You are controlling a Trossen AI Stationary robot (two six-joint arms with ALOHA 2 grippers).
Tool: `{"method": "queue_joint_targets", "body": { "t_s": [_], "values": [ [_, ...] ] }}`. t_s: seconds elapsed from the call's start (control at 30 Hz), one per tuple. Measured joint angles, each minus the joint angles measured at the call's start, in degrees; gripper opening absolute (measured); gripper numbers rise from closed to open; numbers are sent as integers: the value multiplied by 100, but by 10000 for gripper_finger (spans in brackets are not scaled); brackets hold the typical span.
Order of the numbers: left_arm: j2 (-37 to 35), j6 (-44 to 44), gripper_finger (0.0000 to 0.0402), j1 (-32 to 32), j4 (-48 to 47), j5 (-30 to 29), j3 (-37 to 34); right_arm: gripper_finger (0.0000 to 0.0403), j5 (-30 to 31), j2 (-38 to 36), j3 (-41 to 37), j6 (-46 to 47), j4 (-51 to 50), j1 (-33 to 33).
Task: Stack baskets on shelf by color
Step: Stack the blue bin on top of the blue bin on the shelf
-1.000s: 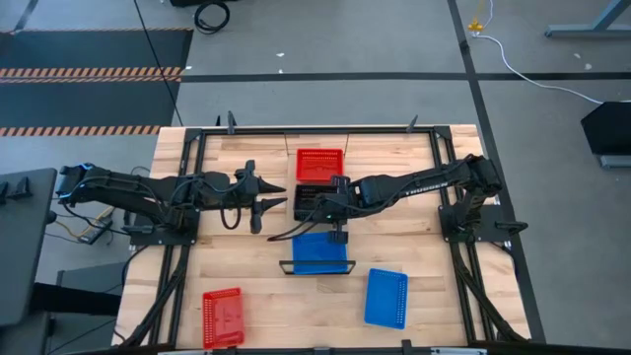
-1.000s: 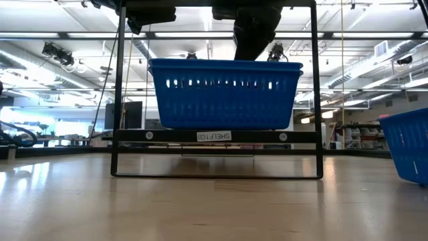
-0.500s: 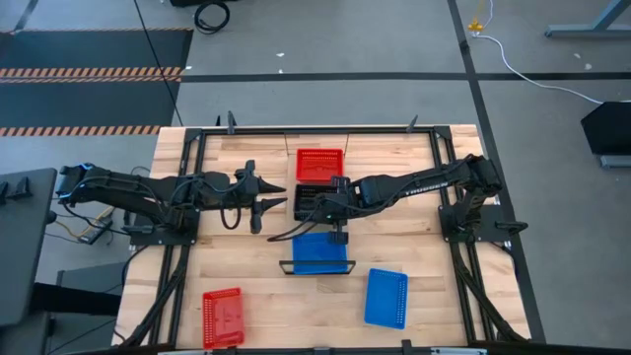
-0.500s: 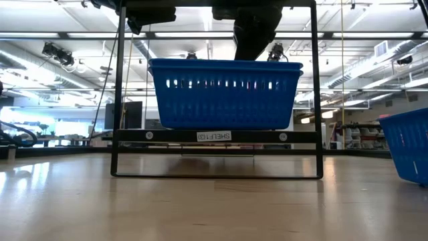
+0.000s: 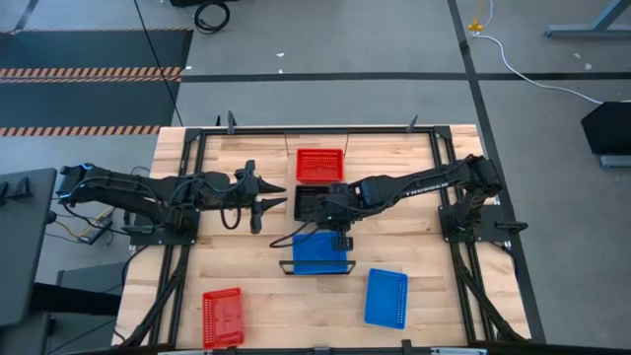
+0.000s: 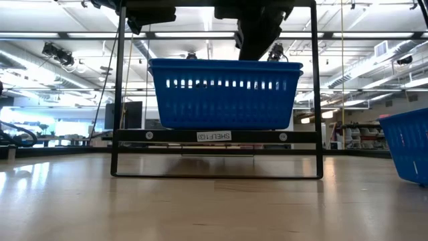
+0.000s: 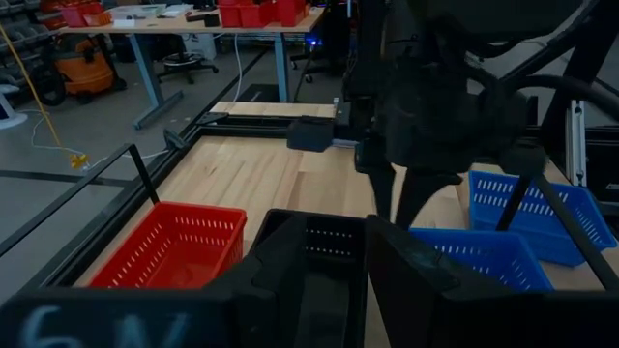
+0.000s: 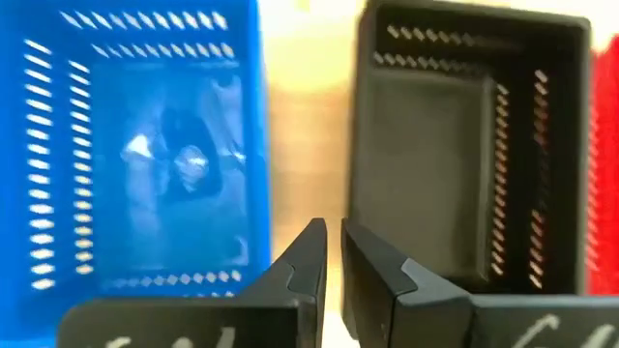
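On the narrow wooden shelf (image 5: 345, 225) stand a red basket (image 5: 320, 163) at the far end, a black basket (image 5: 314, 200) in the middle and a blue basket (image 5: 320, 253) by the black frame (image 5: 315, 268). In the low view the blue basket (image 6: 224, 94) shows two rims, one nested in the other. A loose red basket (image 5: 223, 318) and a loose blue basket (image 5: 386, 297) rest on the table. My right gripper (image 8: 334, 246) hangs shut above the gap between the blue basket (image 8: 145, 155) and the black basket (image 8: 455, 155), touching nothing. My left gripper (image 5: 268, 207) waits open, left of the black basket.
The black rails of the table frame (image 5: 192, 197) run along both sides. My right arm (image 7: 435, 106) stands over the shelf in the left wrist view. Bare planked table (image 5: 286, 311) lies between the two loose baskets. Behind the table is a workshop with benches.
My right gripper has shifted slightly toward the table's near edge, off the black basket and toward the blue one. The baskets have stayed where they were.
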Motion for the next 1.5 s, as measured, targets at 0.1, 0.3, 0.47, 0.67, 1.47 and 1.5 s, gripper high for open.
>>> {"method": "queue_joint_targets", "body": {
  "t_s": [0.1, 0.3, 0.47, 0.67, 1.47, 1.5],
  "values": [
    [0, 1, 117, 0, 0, -2, 0, 42, 114, -42, 54, 196, -340, -4],
    [0, 2, 117, 2, -4, -1, 0, 41, 34, -221, 327, 1290, -1883, 56],
    [0, 1, 117, 0, -9, 0, 0, 41, -47, -528, 339, 2313, -3132, 406],
    [0, 0, 117, 0, -9, -2, 0, 41, 213, -1015, 339, 3404, -3310, 1292],
    [0, -54, 117, 0, -175, 0, 0, 117, 203, -1122, -2008, 6518, -293, 4055],
    [0, -55, 117, 1, -175, 0, 0, 117, 106, -1122, -2103, 6491, -38, 4053]
  ]
}}
